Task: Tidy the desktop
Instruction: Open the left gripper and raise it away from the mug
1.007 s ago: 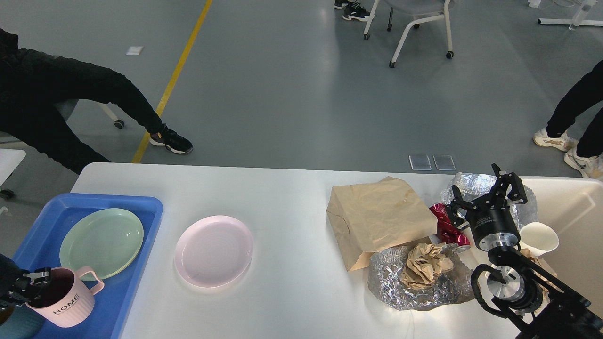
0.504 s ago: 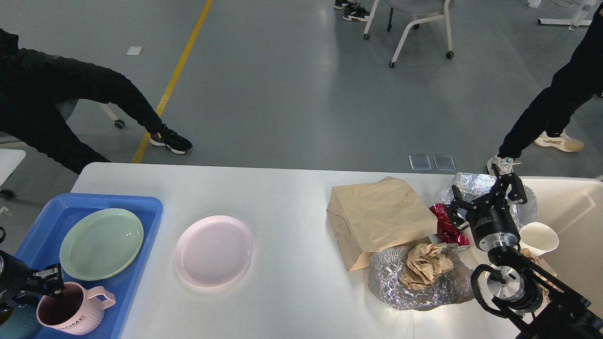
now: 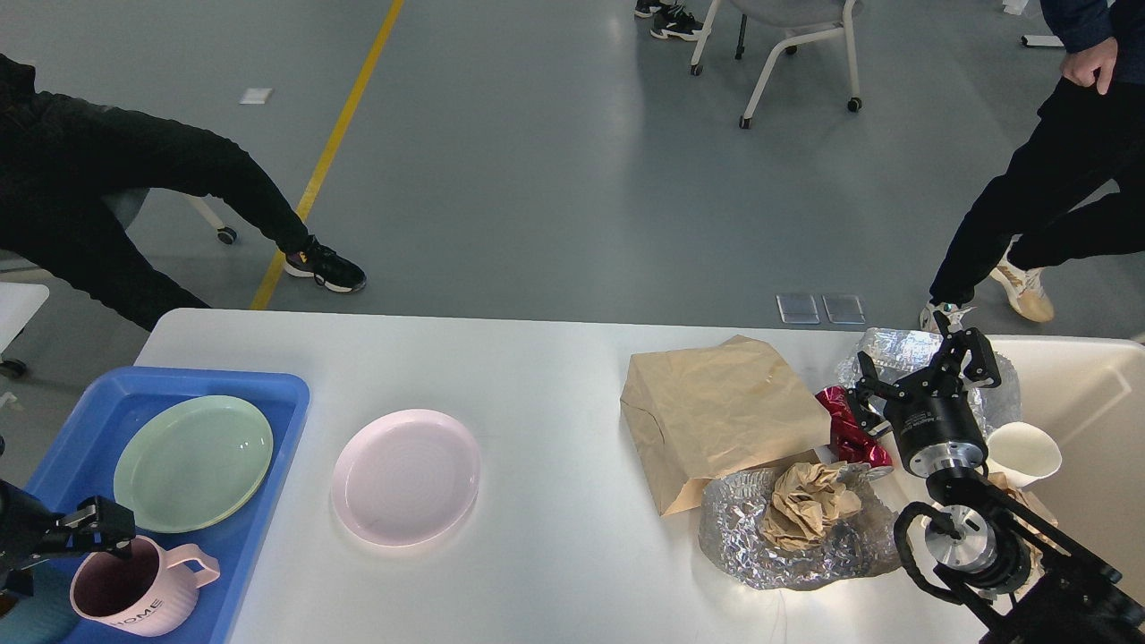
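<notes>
The white desktop (image 3: 555, 367) carries a pink plate (image 3: 405, 476) left of centre and litter at the right: a brown paper bag (image 3: 725, 411), a red wrapper (image 3: 850, 425), crumpled brown paper (image 3: 809, 503) on a sheet of foil (image 3: 787, 555), and a second foil piece (image 3: 894, 347). My right gripper (image 3: 923, 368) hovers open over that far foil, holding nothing. My left gripper (image 3: 97, 526) is at the far rim of a pink "HOME" mug (image 3: 134, 595) standing in the blue tray (image 3: 179, 380); its fingers look apart and off the mug.
A green plate (image 3: 192, 461) lies in the tray. A white paper cup (image 3: 1024, 452) lies beside my right arm, inside the beige bin (image 3: 1087, 394). One person leans in at the far left, another walks past the table's far right corner.
My left gripper lowered the mug upright into the tray, then drew slightly up and off it. The right gripper stayed put. The person at the right walked closer.
</notes>
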Tool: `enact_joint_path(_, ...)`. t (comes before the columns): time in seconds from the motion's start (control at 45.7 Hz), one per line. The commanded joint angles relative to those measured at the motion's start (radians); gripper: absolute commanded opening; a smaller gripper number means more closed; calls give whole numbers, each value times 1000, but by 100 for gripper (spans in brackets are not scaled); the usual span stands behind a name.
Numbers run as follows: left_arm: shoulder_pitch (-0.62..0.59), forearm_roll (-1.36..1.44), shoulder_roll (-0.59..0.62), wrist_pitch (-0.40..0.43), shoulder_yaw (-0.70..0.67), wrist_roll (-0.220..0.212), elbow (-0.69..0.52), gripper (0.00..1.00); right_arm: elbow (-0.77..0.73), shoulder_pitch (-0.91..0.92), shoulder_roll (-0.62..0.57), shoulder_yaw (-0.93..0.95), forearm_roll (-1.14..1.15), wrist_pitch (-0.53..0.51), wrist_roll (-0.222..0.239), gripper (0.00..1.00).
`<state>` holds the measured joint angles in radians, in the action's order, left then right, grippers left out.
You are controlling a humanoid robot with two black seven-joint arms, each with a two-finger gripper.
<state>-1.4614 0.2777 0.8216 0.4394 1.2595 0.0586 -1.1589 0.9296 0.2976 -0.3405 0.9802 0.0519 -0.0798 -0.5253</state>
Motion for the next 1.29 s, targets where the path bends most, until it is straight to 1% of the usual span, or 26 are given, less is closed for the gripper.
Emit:
enact_joint_path(0.0, -78, 0, 1, 105, 47, 3, -2, 94, 0, 0, 0, 0, -1, 0, -1, 100)
enact_joint_path(0.088, -144, -2, 1, 168, 80, 1, -5, 94, 0, 0, 0, 0, 0, 0, -1, 100)
enact_joint_path(0.197, -249, -11, -5, 225, 122, -2, -24, 94, 0, 0, 0, 0, 0, 0, -1, 100)
enact_joint_path(0.328, -407, -52, -38, 252, 193, -6, -62, 94, 0, 0, 0, 0, -1, 0, -1, 100)
enact_joint_path(0.438, -542, -106, -128, 251, 257, -8, -114, 94, 0, 0, 0, 0, 0, 0, -1, 100)
enact_joint_path(0.547, -666, -199, -263, 249, 305, -8, -185, 94, 0, 0, 0, 0, 0, 0, -1, 100)
enact_joint_path(0.788, -934, -360, -485, 251, 308, -10, -367, 94, -2, 0, 0, 0, 0, 0, -1, 100)
enact_joint_path(0.898, -1060, -419, -544, 252, 301, -10, -452, 94, 0, 0, 0, 0, 0, 0, -1, 100)
enact_joint_path(0.985, -1143, -469, -565, 257, 301, -10, -487, 94, 0, 0, 0, 0, 0, 0, -1, 100)
enact_joint_path(1.073, -1172, -491, -568, 285, 299, -8, -496, 94, 0, 0, 0, 0, 0, 0, 1, 100)
enact_joint_path(1.117, -1166, -497, -573, 286, 297, -8, -495, 94, 0, 0, 0, 0, 0, 0, -1, 100)
enact_joint_path(1.182, -1146, -503, -578, 286, 294, 6, -495, 94, 0, 0, 0, 0, -1, 0, 1, 100)
enact_joint_path(1.27, -1128, -502, -578, 285, 288, 4, -495, 95, 0, 0, 0, 0, 0, 0, -1, 100)
